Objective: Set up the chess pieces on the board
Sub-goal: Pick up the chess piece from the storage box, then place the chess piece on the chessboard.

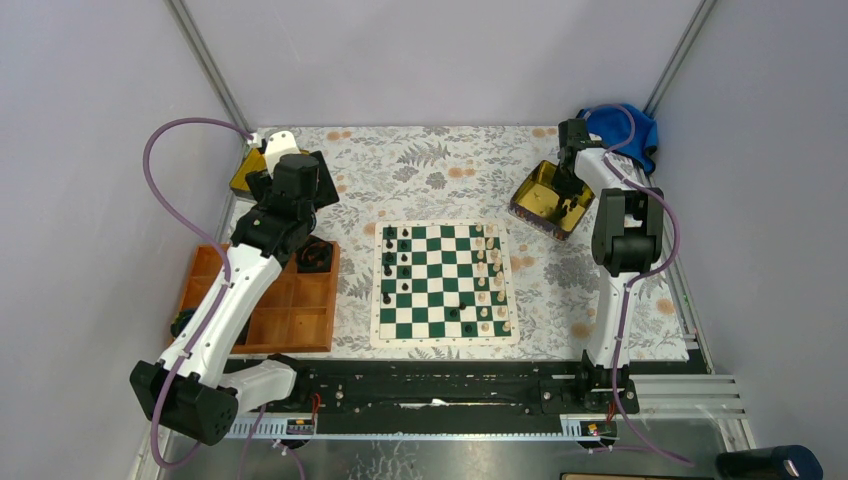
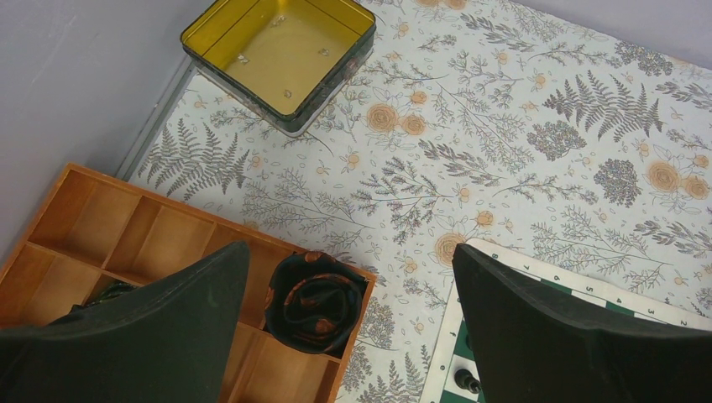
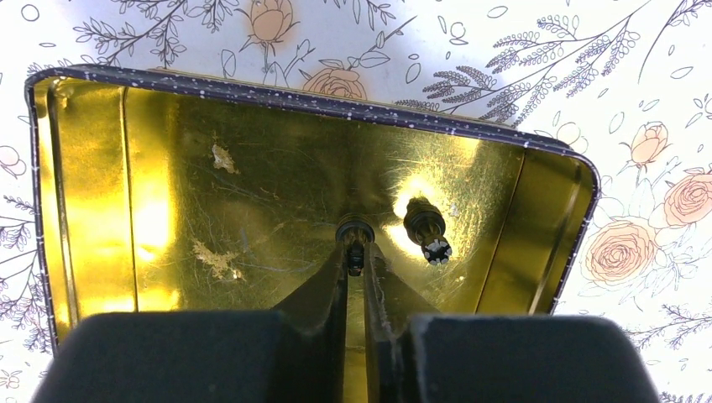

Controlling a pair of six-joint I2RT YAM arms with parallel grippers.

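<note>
The board (image 1: pixel 445 338) lies at the table's middle. Several black chess pieces (image 1: pixel 391 262) stand along its left side and cream ones (image 1: pixel 489 280) along its right. My right gripper (image 3: pixel 356 259) reaches down into the gold tin (image 3: pixel 126 168), shut on a small black chess piece (image 3: pixel 355 248) that stands on the tin floor. A second black piece (image 3: pixel 427 232) with a white-notched top rests just to its right. My left gripper (image 2: pixel 353 336) hangs open and holds nothing, between the orange tray (image 2: pixel 101 218) and the board's corner (image 2: pixel 442 365).
A rolled dark cloth (image 2: pixel 315 298) fills one tray compartment. Another gold tin (image 2: pixel 277 50) sits at the far left corner. A blue cloth (image 1: pixel 625 125) lies behind the right tin (image 1: pixel 535 200). Enclosure walls surround the floral table cover.
</note>
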